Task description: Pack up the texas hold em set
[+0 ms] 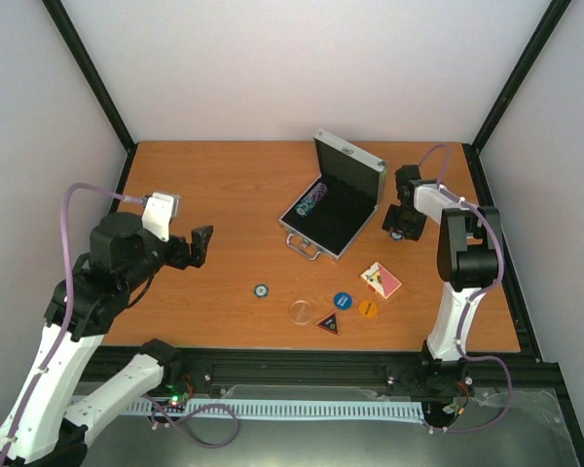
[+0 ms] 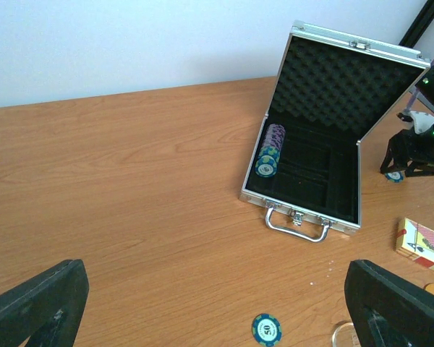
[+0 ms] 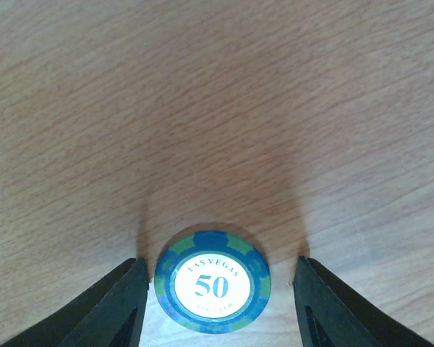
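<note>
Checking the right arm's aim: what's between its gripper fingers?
A blue 50 chip lies flat between the right gripper's open fingers; the right wrist view shows it.

The left arm (image 1: 49, 375) and right arm (image 1: 455, 316) have white shells between black joint housings. A lilac cable (image 1: 69, 233) loops over each. A green light (image 1: 175, 397) glows at lower left. The left end effector (image 2: 215, 264) and right end effector (image 3: 218, 260) have matte black wedge fingers (image 3: 112, 311).

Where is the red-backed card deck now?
In the top view, the card deck lies right of centre, in front of the open case, beside the orange button.
</note>
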